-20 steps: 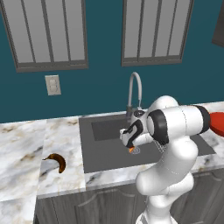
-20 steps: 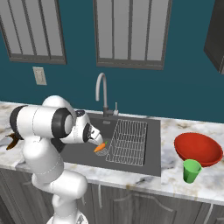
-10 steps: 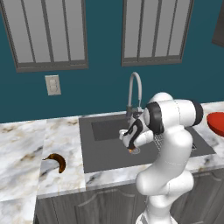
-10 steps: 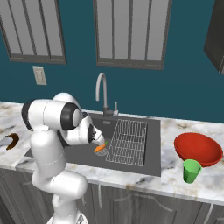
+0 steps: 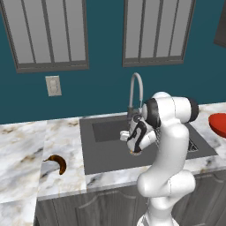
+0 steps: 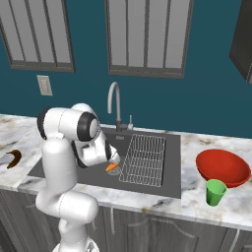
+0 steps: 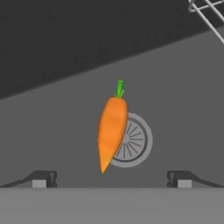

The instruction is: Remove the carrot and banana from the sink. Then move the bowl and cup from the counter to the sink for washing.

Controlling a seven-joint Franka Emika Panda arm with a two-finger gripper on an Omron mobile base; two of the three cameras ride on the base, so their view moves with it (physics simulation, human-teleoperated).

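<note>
The orange carrot (image 7: 112, 131) lies on the sink (image 7: 52, 131) floor, partly over the round drain (image 7: 133, 141), green top pointing away from the hand. My gripper (image 7: 111, 179) hangs open just above it, one fingertip (image 7: 41, 178) on each side. From the right the carrot (image 6: 112, 167) shows beside my gripper (image 6: 110, 160). From the left my gripper (image 5: 133, 151) is down in the sink (image 5: 101, 154). The dark brown banana (image 5: 57, 163) rests on the counter (image 5: 22, 145) left of the basin. The red bowl (image 6: 222, 167) and green cup (image 6: 215, 192) stand on the counter right of it.
A wire rack (image 6: 145, 157) fills the sink's right half, close to the carrot. The curved steel faucet (image 5: 136, 90) rises behind the basin, just beyond my arm. Windows and a wall outlet (image 5: 53, 85) sit on the teal back wall.
The arm's shoulder and elbow have swung toward the sink's middle and stand more upright. The hand has stayed over the carrot with open jaws. Banana, bowl and cup are unmoved.
</note>
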